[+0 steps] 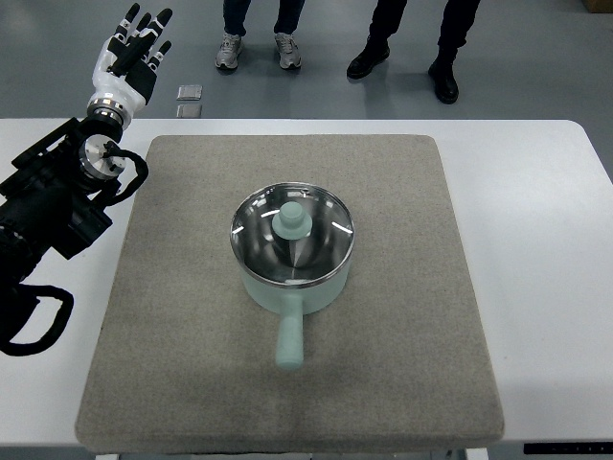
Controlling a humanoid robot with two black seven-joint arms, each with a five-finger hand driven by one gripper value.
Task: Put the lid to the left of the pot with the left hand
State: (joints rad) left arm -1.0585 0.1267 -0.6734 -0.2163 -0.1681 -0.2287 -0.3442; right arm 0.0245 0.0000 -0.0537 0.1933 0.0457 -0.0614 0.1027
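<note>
Glass lid (292, 233) with pale green knob (290, 220) seated on the mint saucepan (291, 287) — handle (289, 341) pointing toward the near edge. Centred on a grey felt mat (163, 316) over the white worktop (556, 287). Left hand (132, 55) raised well apart at the far left corner — fingers (146, 21) extended, slightly spread, holding nothing. Two people's legs and shoes (228, 50) beyond the worktop.

Left hand (134, 53) raised, fingers spread, empty.
</note>
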